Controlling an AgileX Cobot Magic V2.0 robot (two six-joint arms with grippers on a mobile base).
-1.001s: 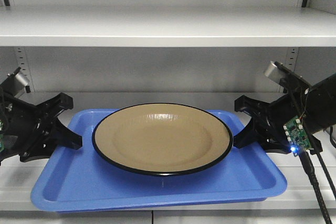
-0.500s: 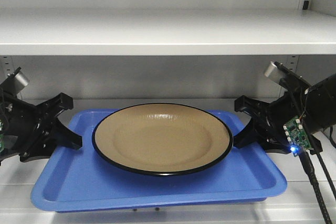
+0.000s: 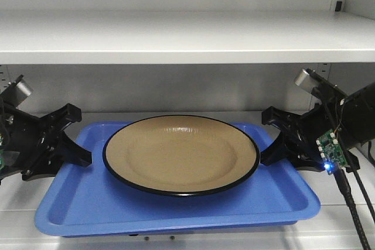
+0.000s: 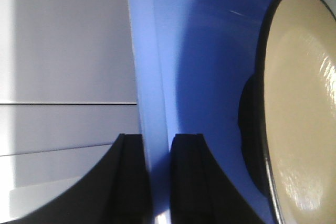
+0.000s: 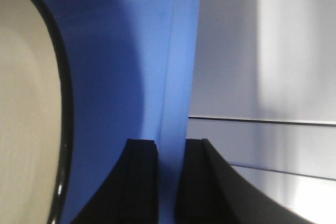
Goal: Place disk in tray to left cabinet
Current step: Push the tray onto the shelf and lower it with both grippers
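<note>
No legible text/labels in any view.

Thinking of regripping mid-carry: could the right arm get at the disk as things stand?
Probably not. The right gripper is shut on the tray lip, as is the left gripper opposite. The disk lies uncovered, but letting go would leave the tray one-sided.

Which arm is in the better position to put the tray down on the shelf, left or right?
Neither alone. The left gripper and right gripper each clamp an opposite lip of the tray carrying the disk; they should probably lower it together.
</note>
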